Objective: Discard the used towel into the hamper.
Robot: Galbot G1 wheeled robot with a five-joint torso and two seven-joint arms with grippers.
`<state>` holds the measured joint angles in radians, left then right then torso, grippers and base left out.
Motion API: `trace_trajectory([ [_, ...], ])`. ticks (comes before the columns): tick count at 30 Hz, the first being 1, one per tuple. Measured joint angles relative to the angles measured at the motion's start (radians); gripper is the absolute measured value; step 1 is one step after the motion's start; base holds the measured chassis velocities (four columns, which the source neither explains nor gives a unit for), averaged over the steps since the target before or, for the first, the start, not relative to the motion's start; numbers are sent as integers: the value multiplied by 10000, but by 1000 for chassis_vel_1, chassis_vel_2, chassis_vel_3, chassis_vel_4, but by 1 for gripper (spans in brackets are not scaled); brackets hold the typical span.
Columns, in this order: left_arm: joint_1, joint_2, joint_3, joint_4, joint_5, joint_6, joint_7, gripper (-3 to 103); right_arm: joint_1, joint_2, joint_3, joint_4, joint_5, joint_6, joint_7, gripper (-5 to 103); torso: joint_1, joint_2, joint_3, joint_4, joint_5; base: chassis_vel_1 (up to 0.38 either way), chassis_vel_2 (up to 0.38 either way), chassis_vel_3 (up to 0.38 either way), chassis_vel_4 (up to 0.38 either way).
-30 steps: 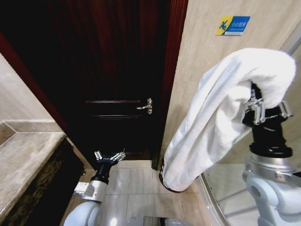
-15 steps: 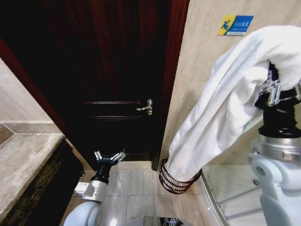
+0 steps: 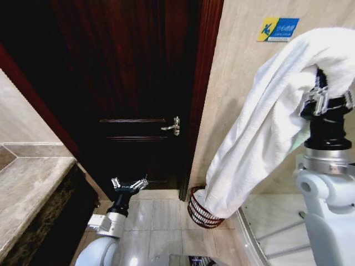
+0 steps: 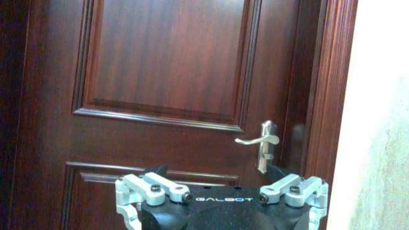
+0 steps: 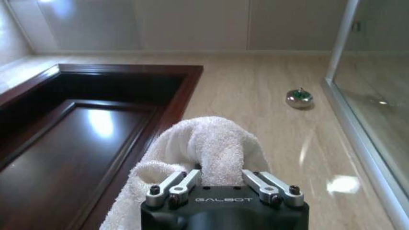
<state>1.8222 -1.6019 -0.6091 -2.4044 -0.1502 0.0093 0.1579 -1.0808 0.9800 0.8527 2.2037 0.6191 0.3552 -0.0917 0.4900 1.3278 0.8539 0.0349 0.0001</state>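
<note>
A long white towel (image 3: 266,138) hangs from my right gripper (image 3: 327,91), which is raised high at the right and shut on a fold of the towel (image 5: 214,153). The towel's lower end dangles over the mouth of the hamper (image 3: 198,213), a small reddish-brown wire basket on the floor by the wall, and hides much of it. My left gripper (image 3: 129,184) sits low in front of the dark door, open and holding nothing, with both fingers spread in the left wrist view (image 4: 221,199).
A dark wooden door (image 3: 133,100) with a metal lever handle (image 3: 173,126) stands ahead. At the left is a stone counter (image 3: 28,188). Beige tiled wall (image 3: 238,83) runs behind the hamper, and a glass shower enclosure (image 3: 272,221) curves at the lower right.
My right gripper has carried the towel to the right and slightly upward. The towel's lower end now sits more to the right over the hamper. The left arm has not moved.
</note>
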Motion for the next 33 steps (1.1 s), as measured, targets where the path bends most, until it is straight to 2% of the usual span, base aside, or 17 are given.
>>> trace_trajectory([
  [9,0,0,0,0,0,0,0,100,218,24,-91,-604,-19,202,-251,16,0,0,0,0,-4,0,0,0,0],
  [15,0,0,0,0,0,0,0,100,100,410,-224,-1021,-214,454,-496,16,0,0,0,0,-1,0,0,0,0],
  [23,0,0,0,0,0,0,0,100,-37,564,-267,-1371,-364,703,-671,16,0,0,0,-1,-2,0,0,0,0],
  [33,0,0,0,0,0,0,0,100,-273,926,-404,-2212,-754,1359,-945,16,0,0,0,0,-1,0,0,0,0],
])
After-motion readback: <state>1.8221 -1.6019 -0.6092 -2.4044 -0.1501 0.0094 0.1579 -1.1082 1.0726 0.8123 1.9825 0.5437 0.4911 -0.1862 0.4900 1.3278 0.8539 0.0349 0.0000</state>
